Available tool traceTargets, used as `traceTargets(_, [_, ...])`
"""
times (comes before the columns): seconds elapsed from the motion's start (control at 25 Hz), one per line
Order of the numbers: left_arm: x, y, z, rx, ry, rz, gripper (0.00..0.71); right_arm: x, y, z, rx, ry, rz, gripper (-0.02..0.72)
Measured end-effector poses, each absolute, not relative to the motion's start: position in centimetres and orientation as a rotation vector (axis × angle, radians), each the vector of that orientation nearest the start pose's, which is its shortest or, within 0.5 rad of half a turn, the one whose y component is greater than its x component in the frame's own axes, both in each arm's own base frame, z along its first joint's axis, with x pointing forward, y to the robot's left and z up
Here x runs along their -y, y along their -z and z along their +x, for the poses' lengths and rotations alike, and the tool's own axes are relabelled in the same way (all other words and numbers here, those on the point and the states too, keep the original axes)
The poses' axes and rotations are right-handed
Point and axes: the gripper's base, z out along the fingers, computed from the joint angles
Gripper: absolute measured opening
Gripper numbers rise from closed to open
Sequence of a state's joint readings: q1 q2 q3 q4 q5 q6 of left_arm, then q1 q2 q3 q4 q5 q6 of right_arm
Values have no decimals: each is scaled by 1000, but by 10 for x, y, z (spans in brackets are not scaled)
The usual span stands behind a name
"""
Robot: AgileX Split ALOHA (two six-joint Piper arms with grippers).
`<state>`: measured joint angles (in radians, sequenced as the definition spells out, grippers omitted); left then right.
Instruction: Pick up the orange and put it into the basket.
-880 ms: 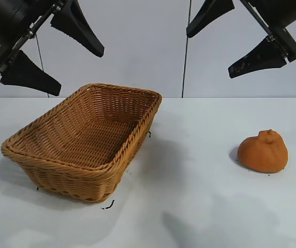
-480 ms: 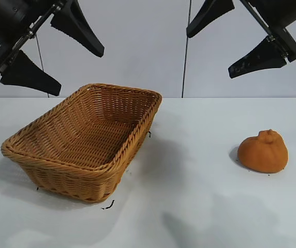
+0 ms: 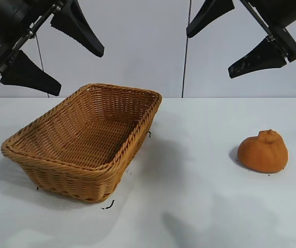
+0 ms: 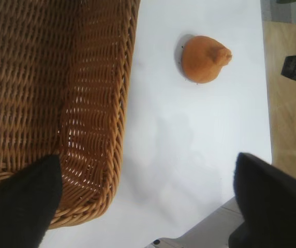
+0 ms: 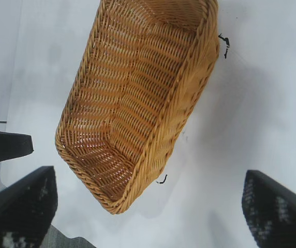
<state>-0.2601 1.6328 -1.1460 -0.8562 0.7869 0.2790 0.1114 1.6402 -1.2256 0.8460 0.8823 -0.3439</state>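
The orange (image 3: 263, 151) is a lumpy matte fruit with a small knob, resting on the white table at the right; the left wrist view also catches the orange (image 4: 205, 58). The tan wicker basket (image 3: 86, 139) stands at the left with nothing inside; it shows as the basket (image 4: 60, 103) and the basket (image 5: 137, 103) in the wrist views. My left gripper (image 3: 80, 72) hangs high above the basket, open. My right gripper (image 3: 210, 49) hangs high at the upper right, well above the orange, open with nothing between its fingers.
Small dark scraps (image 3: 108, 206) lie on the table (image 3: 189, 206) by the basket's near corner, and more dark scraps (image 5: 224, 44) sit at its far corner. A floor strip (image 4: 287, 103) shows past the table edge.
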Motion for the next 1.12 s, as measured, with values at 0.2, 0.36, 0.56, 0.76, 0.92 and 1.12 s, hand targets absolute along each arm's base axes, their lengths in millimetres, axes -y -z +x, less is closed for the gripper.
traceTargets(0.2, [134,-261,315,-2607,968,38,647,-90,-280,334,-2563,-941,-22,696])
traceTargets(0.36, [134,-261,315,-2611,975,8,647,-90,-280,334,-2563,-941,-22,696])
traceTargets(0.56, [132,-261,312,-2628,973,-39,647,-90,-280,334,-2563,-941,-22,696])
traceTargets(0.76, [127,-259,289,-2659,972,-100,647,-90,-280,334,-2563,-941,-22,696])
traceTargets(0.92, [137,-257,260,-2675,967,-106,647,-90,-280,335,-2561,-939,-21,696])
traceTargets(1.12, [162,-253,238,-2706,903,-181,647,-90,-280,335,-2561,-939,-21,696])
